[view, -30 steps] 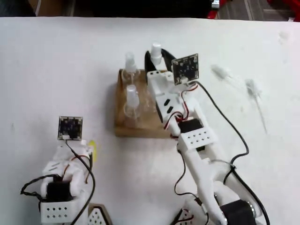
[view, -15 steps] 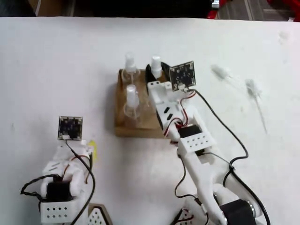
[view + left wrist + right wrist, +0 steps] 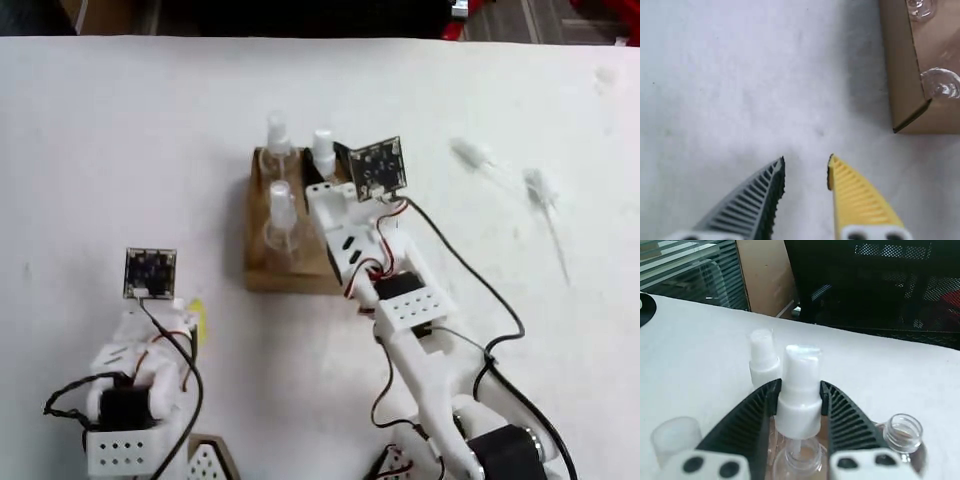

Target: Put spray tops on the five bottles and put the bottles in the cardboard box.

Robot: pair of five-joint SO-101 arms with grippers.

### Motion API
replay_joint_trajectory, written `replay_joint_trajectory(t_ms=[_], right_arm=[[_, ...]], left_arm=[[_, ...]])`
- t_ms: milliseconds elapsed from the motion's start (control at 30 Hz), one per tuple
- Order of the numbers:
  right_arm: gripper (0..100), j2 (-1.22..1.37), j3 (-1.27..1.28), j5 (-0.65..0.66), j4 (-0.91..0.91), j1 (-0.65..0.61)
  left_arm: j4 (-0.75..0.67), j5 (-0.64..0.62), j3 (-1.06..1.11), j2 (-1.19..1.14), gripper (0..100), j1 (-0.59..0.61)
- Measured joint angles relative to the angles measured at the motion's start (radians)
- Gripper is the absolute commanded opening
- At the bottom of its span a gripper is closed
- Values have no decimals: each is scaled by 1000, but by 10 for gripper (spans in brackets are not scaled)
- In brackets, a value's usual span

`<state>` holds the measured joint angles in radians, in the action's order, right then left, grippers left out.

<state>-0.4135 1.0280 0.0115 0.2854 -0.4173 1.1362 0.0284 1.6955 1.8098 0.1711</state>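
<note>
Shifted sideways over the cardboard box (image 3: 260,276), our right hand (image 3: 799,391) grips a spray top (image 3: 800,371), its tube dipping into the bottle (image 3: 797,463) directly beneath; we judge seating comes next. Our left hand (image 3: 806,166) idles, narrowly parted.

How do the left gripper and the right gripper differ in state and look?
The right gripper is shut on a white spray top above a bottle; the left gripper is open and empty over the table. The right fingers are both black; the left ones are grey and yellow. Both have ribbed fingers.
</note>
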Motion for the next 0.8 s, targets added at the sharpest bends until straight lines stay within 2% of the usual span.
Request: replay_joint_trajectory(t_ms=[67, 433, 600, 800], right_arm=[[156, 0, 0, 0, 0, 2], [154, -15, 0, 0, -40, -3], [152, -187, 0, 0, -54, 21], [152, -466, 0, 0, -173, 149]], left_arm=[[0, 0, 0, 0, 135, 0], [0, 0, 0, 0, 135, 0], [0, 0, 0, 0, 135, 0], [0, 0, 0, 0, 135, 0]])
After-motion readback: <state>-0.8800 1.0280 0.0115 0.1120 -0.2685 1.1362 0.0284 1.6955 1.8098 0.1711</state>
